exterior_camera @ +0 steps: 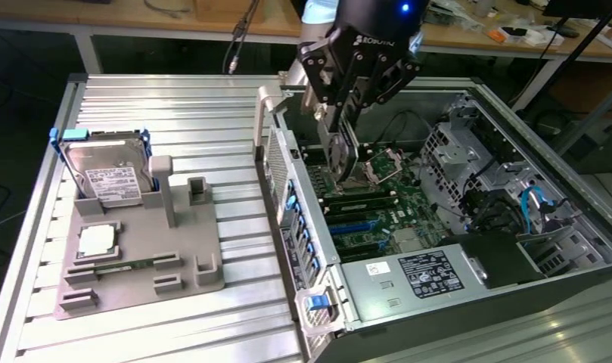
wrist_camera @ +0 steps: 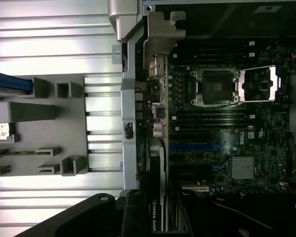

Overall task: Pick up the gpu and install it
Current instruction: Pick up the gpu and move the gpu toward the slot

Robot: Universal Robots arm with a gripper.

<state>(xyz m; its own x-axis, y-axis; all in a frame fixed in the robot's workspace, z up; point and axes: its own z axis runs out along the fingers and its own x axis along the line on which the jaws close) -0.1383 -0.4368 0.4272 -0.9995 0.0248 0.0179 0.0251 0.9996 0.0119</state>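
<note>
The black gripper (exterior_camera: 338, 127) hangs over the open computer case (exterior_camera: 281, 178) on the exterior view's right, its fingers clamped on the gpu (exterior_camera: 343, 157), which is held edge-down just above the green motherboard (exterior_camera: 392, 198). On the exterior view's left, well apart from the case, a gray holder (exterior_camera: 184, 253) lies on the ribbed metal table (exterior_camera: 164, 106). A silver hard drive (exterior_camera: 109, 180) in a blue frame stands upright at the holder's far end.

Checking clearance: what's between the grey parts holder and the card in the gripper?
Exterior view: a bare strip of ribbed table, then the computer case's perforated wall, separate the holder from the card the gripper holds.
</note>
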